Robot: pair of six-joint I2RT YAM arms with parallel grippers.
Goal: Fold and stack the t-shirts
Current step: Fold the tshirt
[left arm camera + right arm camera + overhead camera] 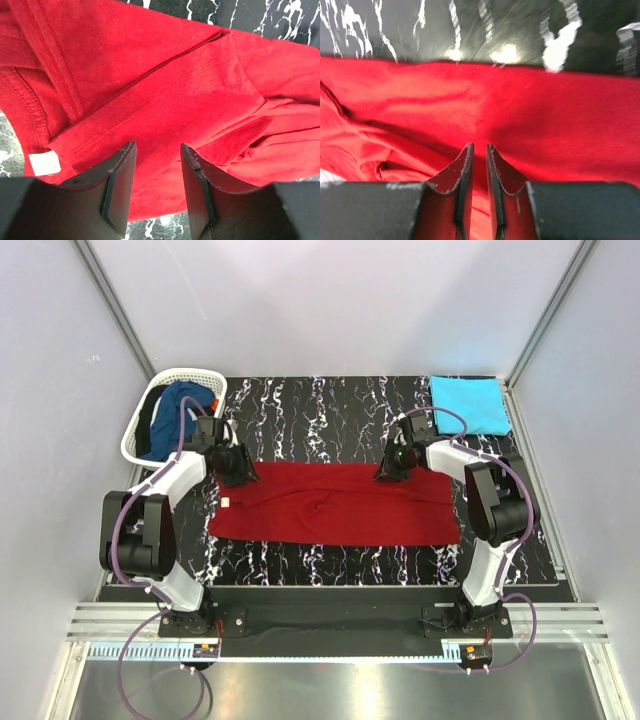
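the red shirt [335, 505] lies as a long band across the table [300, 405], with both claws over its far edge. the left claw [157, 145] has its jaws apart with nothing between them, a folded corner of cloth just under it and the white tag [44, 164] off to its left. the right claw [480, 146] shows only a slit between its jaws, no cloth pinched that i can see, red right below and bare table beyond. i'd say the lengthwise fold is done and the crosswise one comes next: a claw must drop, pinch one end and carry it toward the other. the turquoise shirt [468, 403] sits folded beyond the right claw; the blue shirt [180, 405] waits in the basket [135, 435] beyond the left.
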